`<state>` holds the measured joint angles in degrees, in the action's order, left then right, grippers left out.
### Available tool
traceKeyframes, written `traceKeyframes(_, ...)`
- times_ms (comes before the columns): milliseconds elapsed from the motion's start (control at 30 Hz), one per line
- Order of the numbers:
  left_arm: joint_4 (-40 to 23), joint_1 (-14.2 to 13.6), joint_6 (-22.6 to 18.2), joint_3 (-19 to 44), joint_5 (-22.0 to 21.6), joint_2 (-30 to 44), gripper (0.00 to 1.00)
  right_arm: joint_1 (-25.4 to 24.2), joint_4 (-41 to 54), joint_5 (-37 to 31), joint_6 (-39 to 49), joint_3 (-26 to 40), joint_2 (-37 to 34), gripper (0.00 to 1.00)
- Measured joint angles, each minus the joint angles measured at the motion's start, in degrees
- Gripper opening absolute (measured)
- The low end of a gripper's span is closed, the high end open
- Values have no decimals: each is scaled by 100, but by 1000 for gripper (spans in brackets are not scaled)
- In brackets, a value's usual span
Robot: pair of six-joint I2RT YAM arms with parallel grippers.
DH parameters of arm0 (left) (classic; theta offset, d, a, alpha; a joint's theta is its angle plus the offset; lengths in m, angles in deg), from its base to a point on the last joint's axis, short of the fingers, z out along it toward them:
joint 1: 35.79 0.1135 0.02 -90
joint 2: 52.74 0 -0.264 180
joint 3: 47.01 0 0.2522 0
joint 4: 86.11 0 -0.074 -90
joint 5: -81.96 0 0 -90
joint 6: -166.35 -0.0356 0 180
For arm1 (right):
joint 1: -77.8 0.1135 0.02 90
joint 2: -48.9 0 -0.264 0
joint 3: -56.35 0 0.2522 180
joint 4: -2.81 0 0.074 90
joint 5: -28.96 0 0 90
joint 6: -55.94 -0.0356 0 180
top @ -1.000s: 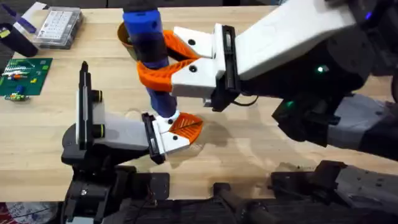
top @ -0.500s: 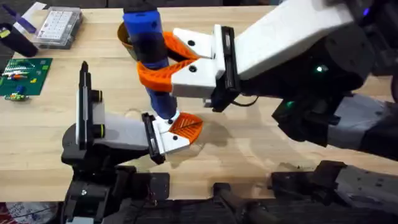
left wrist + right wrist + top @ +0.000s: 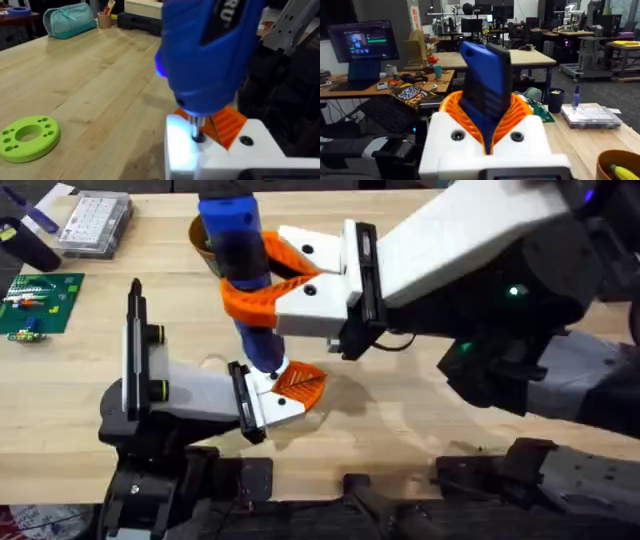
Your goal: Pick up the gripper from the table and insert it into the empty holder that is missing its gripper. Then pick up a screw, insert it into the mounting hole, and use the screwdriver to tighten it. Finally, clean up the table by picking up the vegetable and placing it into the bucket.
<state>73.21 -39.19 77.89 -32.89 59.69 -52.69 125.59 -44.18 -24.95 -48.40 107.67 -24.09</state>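
Looking down from overhead, I see the holder (image 3: 180,395) at the left of the tabletop (image 3: 420,415), the gripper (image 3: 297,385) seated at its end. My left wrist view adds a green ring disc (image 3: 29,137) and the screwdriver's metal bit meeting the white block. My right end effector (image 3: 262,275) is clamped around the screwdriver (image 3: 243,270), whose body hides most of the bucket (image 3: 203,240); the screw can't be made out. My left end effector is shut. Nothing has shifted since a second ago.

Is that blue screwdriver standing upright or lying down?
Upright. The screwdriver is clamped in the right gripper, its bit pointing down onto the white block of the gripper.
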Motion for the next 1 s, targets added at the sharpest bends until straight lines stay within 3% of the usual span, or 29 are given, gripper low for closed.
traceKeyframes(1000, 0, 0, 1, 0, 0, -1, 10, -87, 88, -2, -154, 11, 1, 27)
